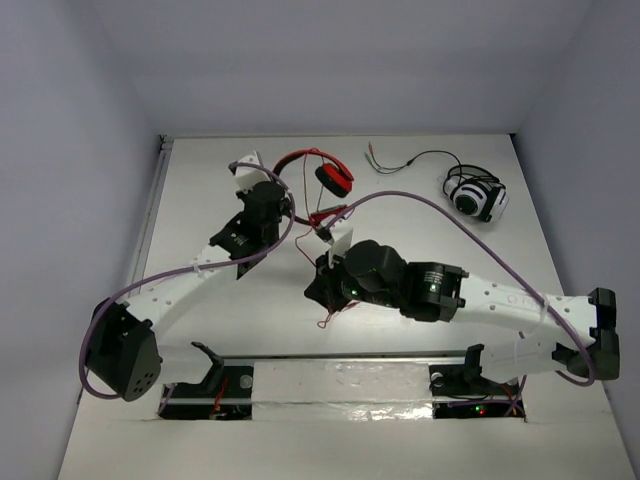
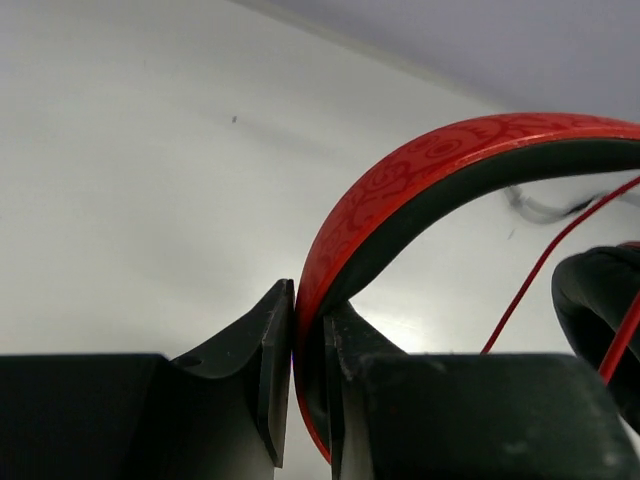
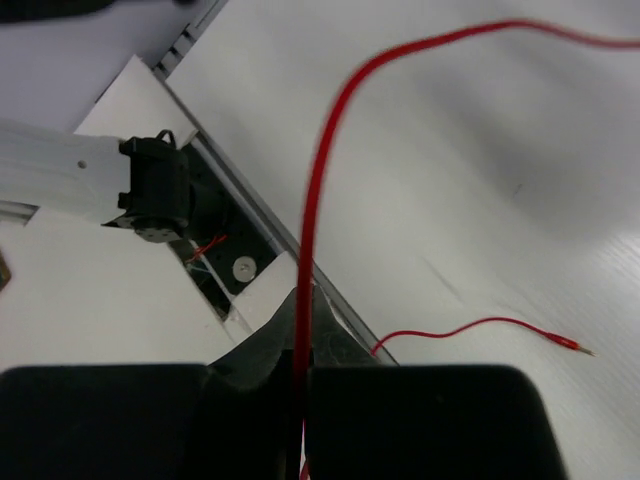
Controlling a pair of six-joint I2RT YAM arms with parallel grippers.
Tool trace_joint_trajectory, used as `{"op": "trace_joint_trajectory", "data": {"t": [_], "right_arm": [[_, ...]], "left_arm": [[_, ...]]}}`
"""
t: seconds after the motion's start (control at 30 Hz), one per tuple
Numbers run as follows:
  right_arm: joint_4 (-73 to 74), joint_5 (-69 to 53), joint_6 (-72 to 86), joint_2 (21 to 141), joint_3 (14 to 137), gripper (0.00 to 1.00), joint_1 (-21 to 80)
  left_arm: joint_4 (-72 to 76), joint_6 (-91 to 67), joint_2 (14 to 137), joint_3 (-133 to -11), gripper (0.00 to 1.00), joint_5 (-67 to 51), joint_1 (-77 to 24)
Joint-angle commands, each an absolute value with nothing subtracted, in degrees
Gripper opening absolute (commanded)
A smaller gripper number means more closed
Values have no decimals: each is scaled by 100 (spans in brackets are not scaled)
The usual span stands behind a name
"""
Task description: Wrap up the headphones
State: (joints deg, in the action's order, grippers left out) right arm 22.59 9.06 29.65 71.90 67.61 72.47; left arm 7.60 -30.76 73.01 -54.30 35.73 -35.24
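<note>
The red headphones [image 1: 318,172] are up in the air over the back middle of the table. My left gripper [image 1: 287,207] is shut on their red-and-black headband; in the left wrist view the headband [image 2: 420,170] is pinched edge-on between the fingers of that gripper [image 2: 308,300], with a black ear pad [image 2: 595,300] at the right. My right gripper [image 1: 320,290] is in the middle of the table, pointing to the left. It [image 3: 305,320] is shut on the thin red cable [image 3: 325,150]. The cable's plug end [image 3: 570,345] lies loose on the table.
White-and-black headphones [image 1: 478,195] with a black cable [image 1: 420,158] lie at the back right. A metal rail [image 1: 340,357] runs along the near edge between the arm bases. The left arm's base [image 3: 155,190] shows in the right wrist view. Grey walls enclose the table.
</note>
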Motion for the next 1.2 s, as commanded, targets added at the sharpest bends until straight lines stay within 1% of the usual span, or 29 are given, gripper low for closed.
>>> {"op": "trace_joint_trajectory", "data": {"t": [0.0, 0.07, 0.1, 0.2, 0.27, 0.3, 0.43, 0.63, 0.9, 1.0, 1.17], "right_arm": [[3119, 1571, 2461, 7277, 7259, 0, 7269], [3400, 1836, 2294, 7251, 7461, 0, 7269], [3506, 2124, 2242, 7251, 7505, 0, 7269], [3823, 2495, 2118, 7242, 7629, 0, 7198], [3920, 2627, 1996, 7216, 7646, 0, 6988], [3972, 2680, 1995, 7207, 7655, 0, 6935], [4297, 2996, 1820, 7154, 7778, 0, 6681], [4342, 3506, 1609, 7093, 7866, 0, 6022], [3867, 3752, 1353, 7207, 7656, 0, 5634], [3727, 3814, 1441, 7198, 7463, 0, 5520], [3323, 3885, 1626, 6970, 7058, 0, 5248]], "left_arm": [[1134, -2769, 7172, -5161, 0, 3780, -3674], [1055, -2637, 7050, -5054, 0, 3525, -3744], [942, -2567, 7014, -5019, 0, 3507, -3814], [493, -2496, 6794, -5018, 0, 3385, -3885], [11, -2339, 6698, -5106, 0, 3104, -4025], [9, -2338, 6689, -5133, 0, 3103, -4025], [-893, -2162, 6811, -5404, 0, 2366, -4086], [-1396, -1776, 6829, -5467, 0, 1654, -4140], [-1310, -1283, 6706, -5502, 0, 660, -4140], [-1354, -1239, 6662, -5721, 0, 458, -4140], [-1301, -1248, 6601, -6108, 0, -298, -4017]]}}
